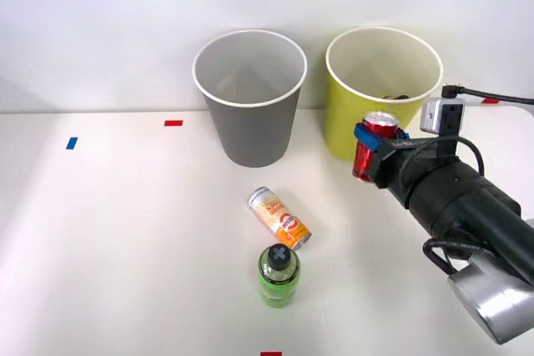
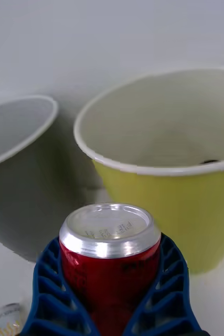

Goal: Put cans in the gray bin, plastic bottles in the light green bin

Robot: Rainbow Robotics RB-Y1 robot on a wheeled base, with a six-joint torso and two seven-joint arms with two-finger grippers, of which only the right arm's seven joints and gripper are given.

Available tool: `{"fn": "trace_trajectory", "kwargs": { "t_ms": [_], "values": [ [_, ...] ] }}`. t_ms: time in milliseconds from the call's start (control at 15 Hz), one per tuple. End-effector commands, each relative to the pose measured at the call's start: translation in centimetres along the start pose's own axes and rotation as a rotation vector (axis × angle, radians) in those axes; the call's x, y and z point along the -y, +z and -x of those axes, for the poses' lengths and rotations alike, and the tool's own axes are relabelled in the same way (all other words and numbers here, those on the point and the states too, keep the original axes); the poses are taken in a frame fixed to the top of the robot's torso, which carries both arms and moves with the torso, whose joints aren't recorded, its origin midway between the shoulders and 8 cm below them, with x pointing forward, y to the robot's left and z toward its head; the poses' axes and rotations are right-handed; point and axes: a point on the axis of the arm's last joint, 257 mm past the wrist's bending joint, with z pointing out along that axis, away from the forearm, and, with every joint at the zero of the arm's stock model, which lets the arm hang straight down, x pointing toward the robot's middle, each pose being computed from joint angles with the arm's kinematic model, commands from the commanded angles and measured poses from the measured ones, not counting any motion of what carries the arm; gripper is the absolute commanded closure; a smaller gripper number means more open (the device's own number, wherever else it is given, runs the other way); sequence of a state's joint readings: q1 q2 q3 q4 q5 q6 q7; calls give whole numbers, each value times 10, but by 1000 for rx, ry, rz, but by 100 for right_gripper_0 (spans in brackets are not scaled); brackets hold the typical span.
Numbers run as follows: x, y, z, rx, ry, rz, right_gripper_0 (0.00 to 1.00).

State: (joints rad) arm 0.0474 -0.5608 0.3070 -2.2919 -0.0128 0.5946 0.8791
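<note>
The right tool [image 1: 377,149] is seen right of centre in the front view, clamped around the red can [image 1: 375,144]. The can is held upright, silver top up, clear of the white surface [image 1: 125,248], directly in front of the light green bin [image 1: 359,122]. In the wrist view the blue ribbed fingers [image 2: 51,283] are wrapped against both sides of the red can [image 2: 109,262], with the tool [image 2: 112,310] closed on it.

The light green bin [image 2: 185,210] is seen in the wrist view just beyond the can, its white rim and pale inside exposed; a small dark item is visible low inside, but it cannot be identified. The gray bin [image 2: 17,184] stands beside it, close but with a gap between.

In the front view the gray bin [image 1: 250,122] is placed at upper centre, upright on the surface, with the light green bin at its right.

The orange-and-white can [image 1: 279,218] is found lying on its side at centre frame, below the gray bin. The green bottle [image 1: 278,277] is placed just below it, dark cap with gray cross facing the camera; whether the two touch cannot be told.

Small tape marks are noted on the surface: a blue mark [image 1: 72,143] at left, a red mark [image 1: 173,122] at upper left.
</note>
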Motion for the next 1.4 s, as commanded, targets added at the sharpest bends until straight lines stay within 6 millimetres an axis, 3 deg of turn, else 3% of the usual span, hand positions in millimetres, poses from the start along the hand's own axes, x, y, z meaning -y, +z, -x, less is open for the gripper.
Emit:
{"fn": "trace_trajectory", "kwargs": {
  "t_ms": [67, 200, 467, 733, 1000, 1200, 1400],
  "values": [
    [-26, -6, 37, 149, 33, 109, 100],
    [-36, -9, 55, 203, 52, 157, 100],
    [-85, 7, 94, 275, 84, 280, 100],
    [-118, 64, 118, 306, 77, 317, 100],
    [-139, 109, 135, 316, 73, 310, 100],
    [-151, 153, 135, 290, 45, 279, 100],
    [-154, 182, 132, 260, 11, 248, 100]
  ]
}}
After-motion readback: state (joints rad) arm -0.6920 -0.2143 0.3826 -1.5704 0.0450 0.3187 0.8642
